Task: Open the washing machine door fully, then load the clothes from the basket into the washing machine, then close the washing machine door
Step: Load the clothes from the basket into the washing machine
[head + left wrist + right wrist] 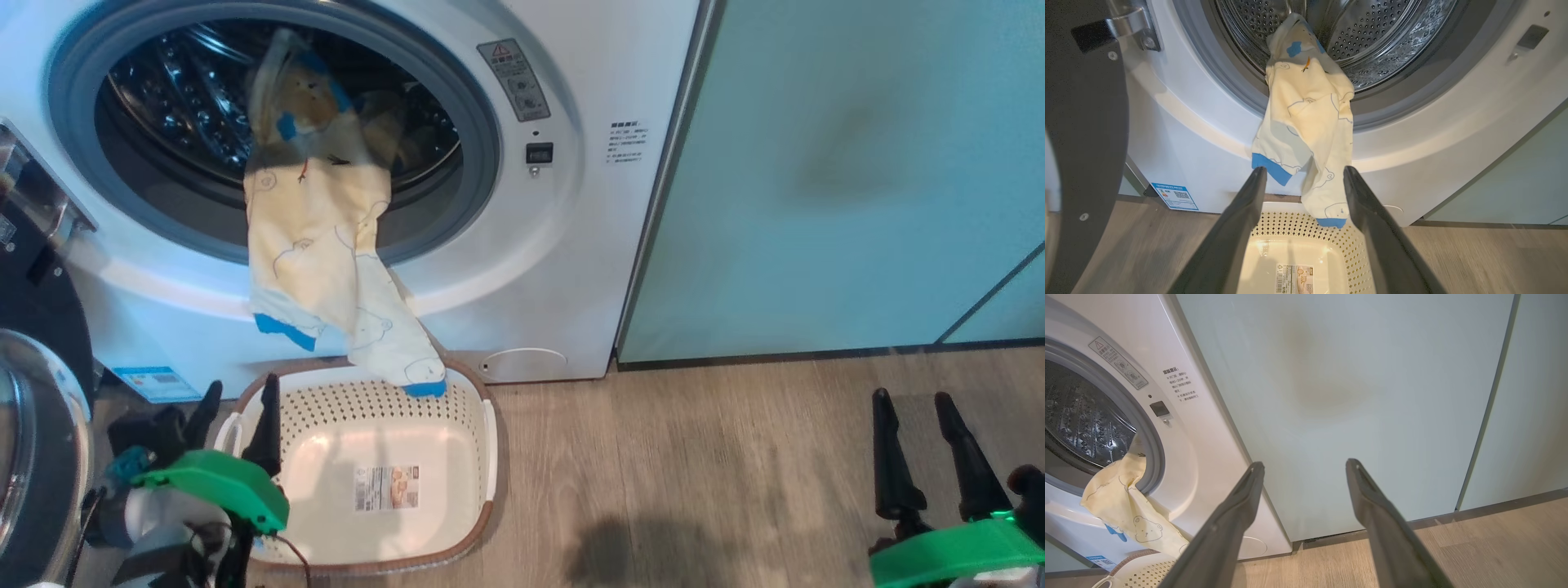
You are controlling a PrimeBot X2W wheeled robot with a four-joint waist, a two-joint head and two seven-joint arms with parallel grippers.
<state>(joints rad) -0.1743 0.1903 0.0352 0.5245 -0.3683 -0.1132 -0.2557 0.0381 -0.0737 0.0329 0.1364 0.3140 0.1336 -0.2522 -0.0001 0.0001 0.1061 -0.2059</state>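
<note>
Left tool [242,382]: at the lower left of the head view, pointing up, jaws parted, gripping nothing.
Left fingers [267,425]: two long dark prongs, nearly parallel; in the left wrist view they spread wide from the bottom edge, tips free.
Left wrist housing [214,483]: green, tilted, just behind the prongs.
Left forearm [151,523]: pale, running off the bottom edge.
Right tool [912,396]: at the lower right, pointing up, jaws parted, empty.
Right fingers [891,457]: dark, leaning slightly left.
Right wrist housing [951,554]: green, cut by the frame edge.
Arms: both low, well apart.
</note>
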